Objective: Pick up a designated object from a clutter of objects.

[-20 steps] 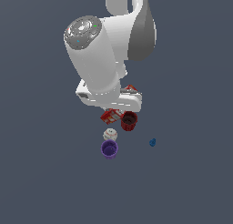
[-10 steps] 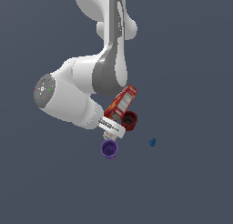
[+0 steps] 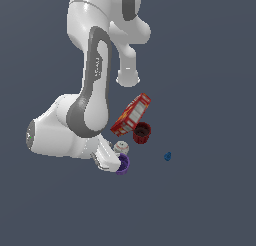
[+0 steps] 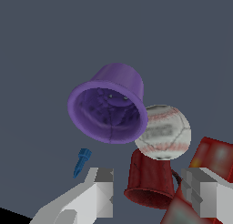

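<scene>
The purple cup (image 3: 123, 164) stands at the near end of the clutter, touching the white ball (image 3: 121, 147). In the wrist view the purple cup (image 4: 109, 107) shows its open mouth, with the ball (image 4: 164, 131) right beside it. My gripper (image 3: 115, 163) sits low against the cup's side on the exterior view's left and covers part of it. In the wrist view my gripper (image 4: 152, 192) is open and empty, its two fingers (image 4: 102, 191) wide apart and short of the cup.
The dark red cup (image 3: 141, 133) and the red printed box (image 3: 131, 114) stand just behind the ball. The tiny blue piece (image 3: 167, 156) lies apart on the exterior view's right. In the wrist view the dark red cup (image 4: 150, 177) lies between my fingers.
The arm has swung down and toward the exterior view's left. The hand has dropped from above the clutter to the purple cup's side. The objects have not moved.
</scene>
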You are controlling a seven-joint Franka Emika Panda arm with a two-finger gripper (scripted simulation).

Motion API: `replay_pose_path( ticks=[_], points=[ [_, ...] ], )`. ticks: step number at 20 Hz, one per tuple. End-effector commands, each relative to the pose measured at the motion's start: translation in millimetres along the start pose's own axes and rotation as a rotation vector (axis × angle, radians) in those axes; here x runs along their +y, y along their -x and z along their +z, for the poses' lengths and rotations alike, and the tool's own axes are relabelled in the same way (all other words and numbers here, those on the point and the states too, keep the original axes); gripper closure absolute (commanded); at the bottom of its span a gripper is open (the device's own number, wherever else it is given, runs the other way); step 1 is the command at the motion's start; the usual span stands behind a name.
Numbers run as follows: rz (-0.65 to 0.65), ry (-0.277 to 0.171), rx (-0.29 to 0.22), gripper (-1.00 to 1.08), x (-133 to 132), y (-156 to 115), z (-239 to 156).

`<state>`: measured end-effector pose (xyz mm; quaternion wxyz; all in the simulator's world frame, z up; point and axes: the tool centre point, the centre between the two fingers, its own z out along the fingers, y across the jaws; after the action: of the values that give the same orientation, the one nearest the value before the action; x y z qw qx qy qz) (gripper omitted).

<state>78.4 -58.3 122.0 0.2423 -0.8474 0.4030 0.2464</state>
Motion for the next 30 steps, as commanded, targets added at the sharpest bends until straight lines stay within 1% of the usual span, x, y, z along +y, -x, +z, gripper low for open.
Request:
replay_pose_path(
  ticks=[1, 5, 10, 15, 22, 25, 26, 30],
  points=[
    [0.046, -0.033, -0.034, -0.2, 1.8, -10.8, 5.2],
    [0.097, -0.068, -0.071, -0.2, 5.0, -23.0, 11.1],
    [0.128, -0.089, -0.095, -0.2, 7.2, -30.5, 14.8],
    [0.128, -0.088, -0.094, -0.2, 7.6, -30.3, 16.6],
    [0.131, -0.09, -0.096, -0.2, 5.5, -28.1, 41.1],
    [0.131, -0.09, -0.096, -0.2, 5.3, -27.7, 44.9],
    [0.131, -0.09, -0.096, 1.08, 5.3, -27.7, 44.9],
    [0.131, -0.09, -0.096, 1.08, 5.3, -27.7, 44.9]
  ],
)
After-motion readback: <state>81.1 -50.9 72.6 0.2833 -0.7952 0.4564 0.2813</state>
